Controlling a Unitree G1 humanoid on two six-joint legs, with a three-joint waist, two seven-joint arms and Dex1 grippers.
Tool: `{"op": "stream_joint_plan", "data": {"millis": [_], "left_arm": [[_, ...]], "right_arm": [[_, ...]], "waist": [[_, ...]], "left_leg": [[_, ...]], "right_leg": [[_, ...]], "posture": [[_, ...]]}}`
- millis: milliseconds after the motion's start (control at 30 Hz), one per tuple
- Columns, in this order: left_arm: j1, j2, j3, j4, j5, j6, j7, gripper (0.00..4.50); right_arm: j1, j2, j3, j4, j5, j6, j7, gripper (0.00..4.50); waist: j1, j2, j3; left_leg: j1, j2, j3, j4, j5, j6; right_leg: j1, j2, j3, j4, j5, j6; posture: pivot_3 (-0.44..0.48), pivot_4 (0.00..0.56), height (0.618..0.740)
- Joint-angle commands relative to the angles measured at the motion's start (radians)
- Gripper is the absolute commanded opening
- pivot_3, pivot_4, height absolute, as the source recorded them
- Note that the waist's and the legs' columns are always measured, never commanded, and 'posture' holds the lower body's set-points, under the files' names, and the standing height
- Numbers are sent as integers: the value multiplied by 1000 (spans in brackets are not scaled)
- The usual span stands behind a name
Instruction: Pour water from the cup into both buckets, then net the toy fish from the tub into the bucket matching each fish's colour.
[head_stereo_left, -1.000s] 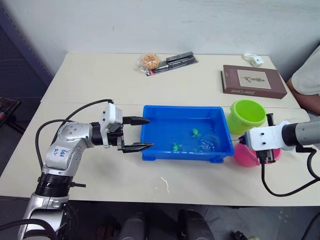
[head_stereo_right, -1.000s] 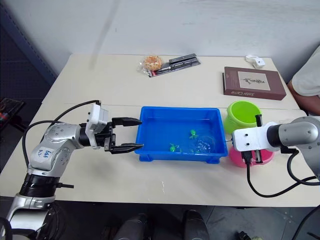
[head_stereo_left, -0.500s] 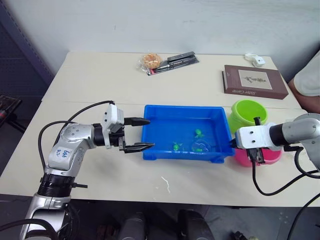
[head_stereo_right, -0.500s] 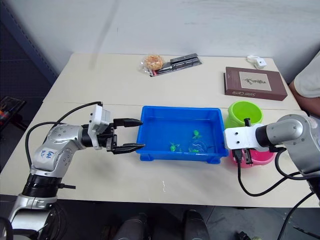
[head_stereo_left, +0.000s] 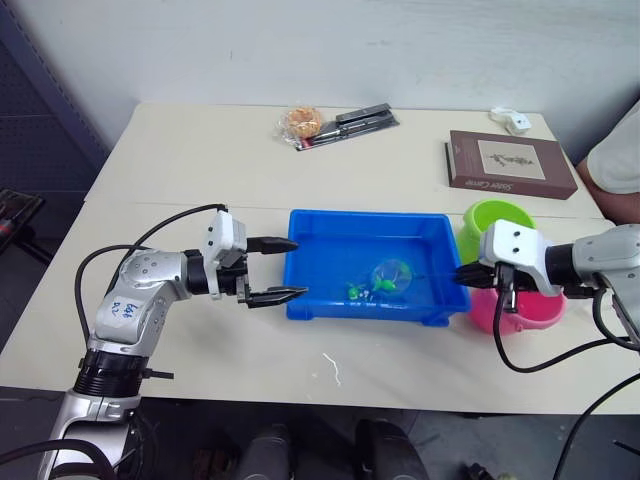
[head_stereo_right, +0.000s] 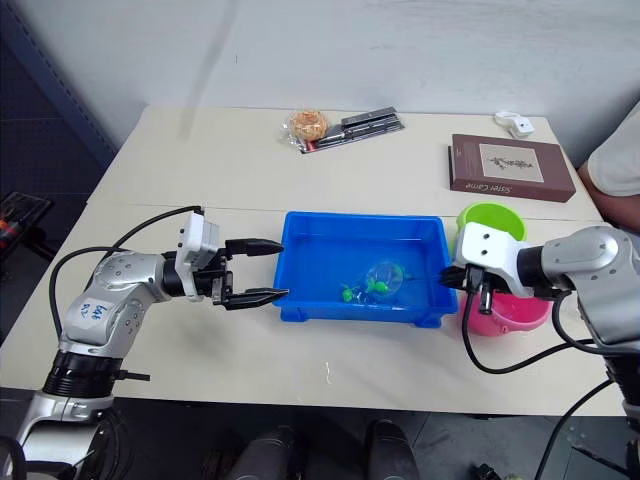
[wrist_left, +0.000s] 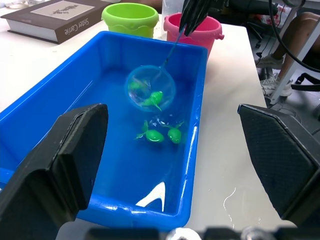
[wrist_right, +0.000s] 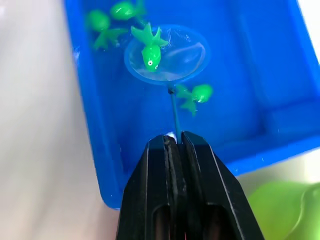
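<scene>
Right wrist view: right gripper (wrist_right: 175, 142) pinched shut on the thin net (wrist_right: 165, 54) handle, one green fish (wrist_right: 150, 50) in the hoop above the tub (head_stereo_left: 330, 235). Fish is light and wet; handle likely flexes, so lift level. Left gripper (head_stereo_left: 285, 268) gapes wide beside the tub.

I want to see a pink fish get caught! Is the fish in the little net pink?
No, the fish lying in the net held by the right gripper over the tub is green.
</scene>
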Motion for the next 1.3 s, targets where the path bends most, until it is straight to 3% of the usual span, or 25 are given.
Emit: {"op": "stream_joint_plan", "data": {"millis": [33,300,533,900,1300], "left_arm": [[-11,12,25,-24,-4,-19,2,4448],[-40,-40,57,-33,-58,15,54,4448],[-89,-117,43,-42,-93,97,119,4448],[-140,-174,1,18,-57,65,108,4448],[-146,-169,-8,41,-36,38,84,4448]], "right_arm": [[-4,-5,-103,-8,92,81,0,0],[136,-9,-372,-57,218,158,-62,0],[263,-15,-587,-85,196,161,-174,0],[335,-38,-624,155,-29,-156,-356,0],[387,-60,-541,314,-278,-606,-557,0]], "waist": [[0,0,0],[13,0,0],[26,0,0],[21,0,0],[19,1,0]], "left_leg": [[0,0,0,0,0,0],[0,0,-1,0,0,0],[0,-1,-1,1,0,0],[0,-1,0,1,0,0],[1,0,1,0,0,0]], "right_leg": [[0,0,0,0,0,0],[1,0,-2,-1,0,0],[2,0,-2,0,0,0],[1,1,-1,0,0,0],[1,1,0,0,0,0]], "posture": [[0,150,738],[0,150,738],[0,150,738],[0,150,738],[0,150,738]]}}
